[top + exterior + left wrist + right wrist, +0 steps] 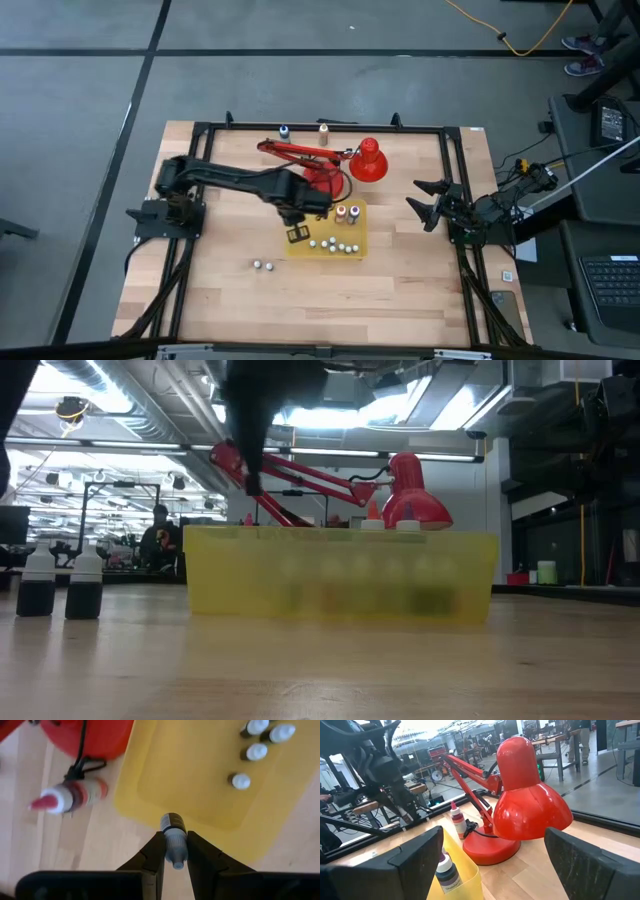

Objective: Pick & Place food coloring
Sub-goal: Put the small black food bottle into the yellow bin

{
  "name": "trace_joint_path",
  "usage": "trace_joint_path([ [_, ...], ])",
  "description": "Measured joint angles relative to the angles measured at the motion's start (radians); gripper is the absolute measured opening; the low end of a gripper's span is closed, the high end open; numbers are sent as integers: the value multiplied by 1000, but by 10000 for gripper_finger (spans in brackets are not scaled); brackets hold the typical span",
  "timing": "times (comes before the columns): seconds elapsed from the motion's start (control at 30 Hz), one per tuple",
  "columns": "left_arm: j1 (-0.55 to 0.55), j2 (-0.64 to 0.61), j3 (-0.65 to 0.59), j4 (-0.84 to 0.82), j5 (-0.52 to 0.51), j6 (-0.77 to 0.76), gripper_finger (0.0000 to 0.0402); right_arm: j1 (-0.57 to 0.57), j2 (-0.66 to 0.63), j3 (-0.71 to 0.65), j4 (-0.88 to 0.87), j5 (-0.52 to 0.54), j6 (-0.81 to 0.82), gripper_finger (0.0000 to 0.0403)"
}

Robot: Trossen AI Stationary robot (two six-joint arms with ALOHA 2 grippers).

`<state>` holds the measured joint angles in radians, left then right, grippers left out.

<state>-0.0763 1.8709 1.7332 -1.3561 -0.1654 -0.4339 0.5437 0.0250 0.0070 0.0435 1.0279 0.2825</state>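
Observation:
The food coloring is a set of tiny bottles. Several white-capped ones [335, 245] and an orange and a purple one stand in the yellow tray [358, 228]. Two dark ones [262, 266] stand on the table near the tray's left side, also in the low view [60, 588]. Two more [303, 130] stand at the far edge. My left gripper [298, 235] is over the tray's left near edge, shut on one dark bottle [173, 825]. My right gripper [430, 202] waits open at the table's right. My left gripper [174, 837] pinches the dark bottle between its two fingers at the pale cap end [175, 851]. The fingers point down from above and lie along the bottle. Its dark body [172, 822] sticks out past the fingertips over the tray's edge [145, 817]. Whether its base touches anything I cannot tell.
A big red desk lamp [368, 160] stands just beyond the tray's far edge, its jointed arm [300, 152] reaching left. A red-labelled bottle [70, 797] stands by the lamp base. A black frame [455, 160] borders the table. Bare wood lies toward the near edge.

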Motion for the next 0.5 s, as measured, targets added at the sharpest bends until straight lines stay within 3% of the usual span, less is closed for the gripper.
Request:
trace_joint_path([
  [0.23,18,135,105,34,2,40,57,0,0,0,0,0,-2,347],
  [0.5,20,228,118,107,63,55,57,0,0,0,0,0,0,347],
])
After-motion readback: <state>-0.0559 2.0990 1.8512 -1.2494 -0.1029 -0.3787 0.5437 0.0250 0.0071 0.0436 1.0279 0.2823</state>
